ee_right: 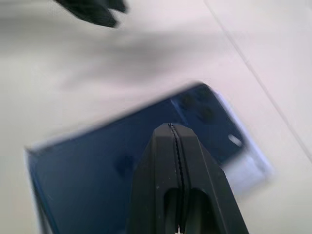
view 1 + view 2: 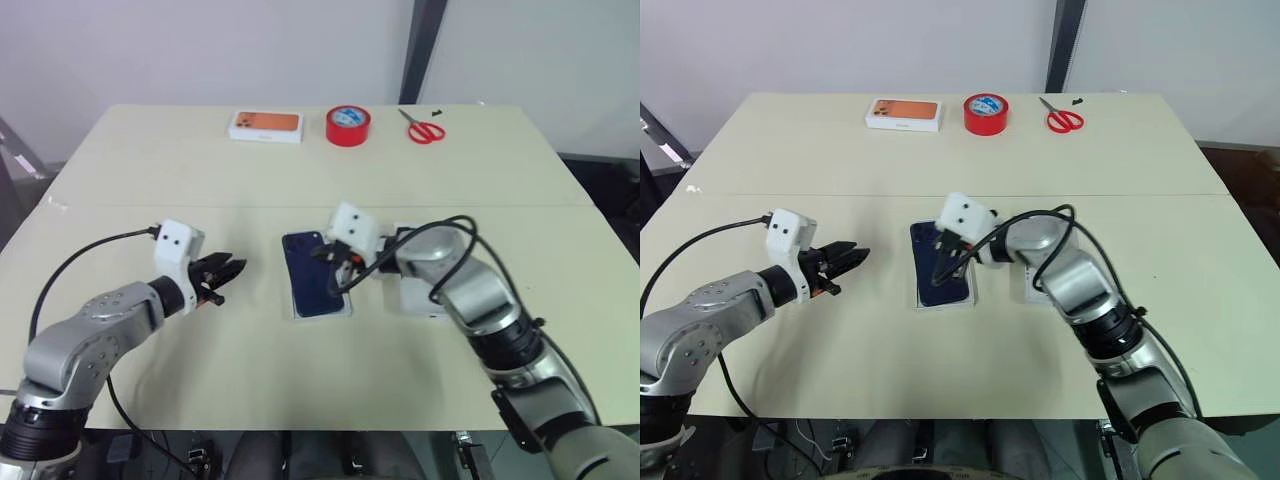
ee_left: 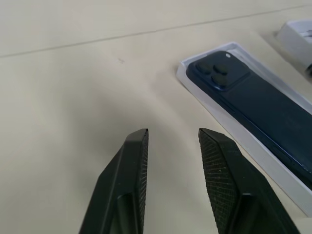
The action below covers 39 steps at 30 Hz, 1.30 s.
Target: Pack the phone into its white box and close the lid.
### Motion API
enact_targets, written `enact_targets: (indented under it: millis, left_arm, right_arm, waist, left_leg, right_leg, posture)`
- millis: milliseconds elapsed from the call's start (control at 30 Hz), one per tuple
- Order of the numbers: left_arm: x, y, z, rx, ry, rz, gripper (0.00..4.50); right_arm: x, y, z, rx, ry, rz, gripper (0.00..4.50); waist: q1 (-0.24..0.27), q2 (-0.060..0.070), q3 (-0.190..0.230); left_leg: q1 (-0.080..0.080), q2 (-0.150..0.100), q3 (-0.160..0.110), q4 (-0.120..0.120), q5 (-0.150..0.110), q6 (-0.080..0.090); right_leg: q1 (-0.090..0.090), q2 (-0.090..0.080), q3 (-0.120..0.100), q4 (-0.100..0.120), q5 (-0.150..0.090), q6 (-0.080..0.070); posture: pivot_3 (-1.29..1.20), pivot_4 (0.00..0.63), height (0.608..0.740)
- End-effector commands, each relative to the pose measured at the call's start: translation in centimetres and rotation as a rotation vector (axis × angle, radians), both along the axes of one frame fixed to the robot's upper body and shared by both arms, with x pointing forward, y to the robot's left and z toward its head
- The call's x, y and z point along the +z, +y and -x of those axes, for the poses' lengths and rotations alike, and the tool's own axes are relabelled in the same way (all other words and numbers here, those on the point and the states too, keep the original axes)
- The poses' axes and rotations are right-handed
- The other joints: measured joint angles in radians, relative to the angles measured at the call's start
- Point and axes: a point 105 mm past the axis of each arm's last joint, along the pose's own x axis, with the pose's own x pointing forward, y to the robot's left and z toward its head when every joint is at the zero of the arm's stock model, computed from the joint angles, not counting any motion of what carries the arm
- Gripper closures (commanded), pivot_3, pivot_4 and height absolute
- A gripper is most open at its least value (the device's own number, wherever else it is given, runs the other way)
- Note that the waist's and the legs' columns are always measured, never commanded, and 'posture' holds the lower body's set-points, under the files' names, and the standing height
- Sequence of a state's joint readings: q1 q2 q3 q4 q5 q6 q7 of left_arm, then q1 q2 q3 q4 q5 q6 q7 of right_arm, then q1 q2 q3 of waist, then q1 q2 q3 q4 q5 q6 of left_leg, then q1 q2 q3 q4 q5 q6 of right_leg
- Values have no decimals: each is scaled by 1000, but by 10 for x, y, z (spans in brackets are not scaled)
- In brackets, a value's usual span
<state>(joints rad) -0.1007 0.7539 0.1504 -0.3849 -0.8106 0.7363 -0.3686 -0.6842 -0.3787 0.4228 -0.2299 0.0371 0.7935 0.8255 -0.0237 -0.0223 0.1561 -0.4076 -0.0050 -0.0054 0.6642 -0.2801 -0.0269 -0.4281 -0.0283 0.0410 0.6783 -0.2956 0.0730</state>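
The dark blue phone [image 2: 313, 275] lies back up inside the white box [image 3: 265, 158] at the middle of the table, its camera block at the far end. My right gripper [image 2: 335, 270] is shut, with its tip just over the phone's middle [image 1: 97, 170]. My left gripper [image 2: 232, 270] hovers to the left of the box, apart from it. It is open, with nothing between its fingers [image 3: 139, 146]. A white rectangular piece [image 2: 412, 298] lies right of the box, mostly hidden under my right forearm. I cannot tell whether it is the lid.
Along the far edge of the table stand a white box with an orange top [image 2: 266, 125], a red tape roll [image 2: 348, 125] and red scissors [image 2: 425, 128]. A seam crosses the table [image 2: 150, 180] behind the white box. Bare tabletop lies in front of both grippers.
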Motion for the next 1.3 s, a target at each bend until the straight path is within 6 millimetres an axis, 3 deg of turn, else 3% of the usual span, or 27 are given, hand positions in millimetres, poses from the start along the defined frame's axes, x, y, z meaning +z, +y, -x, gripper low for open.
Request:
enact_targets:
  millis: [33, 167, 300, 700, 833, 1000, 1100, 1133, 1200, 1300]
  left_arm:
    - [14, 12, 14, -96, -93, -49, 2893]
    - [5, 19, 34, -218, -83, -136, 2893]
    - [1, 24, 42, -269, -85, -191, 2893]
    - [6, 16, 52, -300, -112, -150, 2893]
    - [4, 14, 49, -287, -112, -151, 2893]
    - [-12, 9, 24, -137, -26, -173, 2893]
    - [-18, -4, 12, -96, 17, -158, 3788]
    - [-19, -11, 10, -99, 21, -153, 4305]
    - [-23, -25, 4, -125, 34, -192, 4481]
    - [-36, -41, -4, -143, 89, -274, 4481]
  right_arm:
    - [11, 26, 0, 11, -68, 4, 4500]
    - [2, 48, -6, -2, -86, 47, 4500]
    - [-9, 55, -13, -24, -140, 123, 4500]
    - [-13, 33, -21, -83, -204, 200, 4500]
    - [11, 31, -14, -65, -168, 51, 4500]
    - [22, -17, -15, -95, -138, 14, 4500]
    - [17, -47, -19, -134, -125, 80, 4500]
    - [13, -57, -21, -151, -129, 120, 4500]
    - [7, -72, -25, -177, -158, 208, 4500]
    - [-2, -77, -26, -168, -190, 282, 4500]
  waist:
    - [-5, 0, 0]
    - [-15, 1, 0]
    - [-15, 1, 1]
    - [-22, 1, 1]
    - [-20, 1, 1]
    - [-7, 1, 1]
    - [-4, 1, 1]
    - [-2, 1, 1]
    - [-5, 1, 1]
    - [-15, 1, 1]
  left_leg:
    - [0, 0, 0, 0, 0, 0]
    - [0, 0, 0, -1, 0, 0]
    - [0, 0, 0, -1, 0, 0]
    - [0, 0, 0, -2, 0, 1]
    - [0, 0, 0, -2, -1, 1]
    - [0, -1, -2, -1, -1, 2]
    - [0, -1, -2, 0, -2, 3]
    - [-1, -1, -2, -1, -2, 3]
    - [-1, -1, -2, -1, -2, 3]
    - [0, -1, -2, -1, -2, 3]
  right_leg:
    - [0, 0, 0, 0, 0, 0]
    - [0, -1, -1, 0, 0, -1]
    - [0, -3, -1, 0, 0, -1]
    - [0, -3, -1, 0, 0, -1]
    - [0, -3, -1, 0, 0, 0]
    - [2, -3, -3, -1, 0, 0]
    - [2, -3, -3, -2, 0, 0]
    - [2, -3, -3, -3, 0, 0]
    - [2, -2, -3, -2, 0, 0]
    - [2, -1, -3, -1, 0, 0]
  posture:
    - [0, 150, 733]
    - [0, 150, 733]
    - [0, 150, 733]
    - [0, 150, 733]
    - [0, 150, 733]
    - [0, 150, 733]
    - [0, 150, 733]
    - [0, 150, 733]
    - [0, 150, 733]
    - [0, 150, 733]
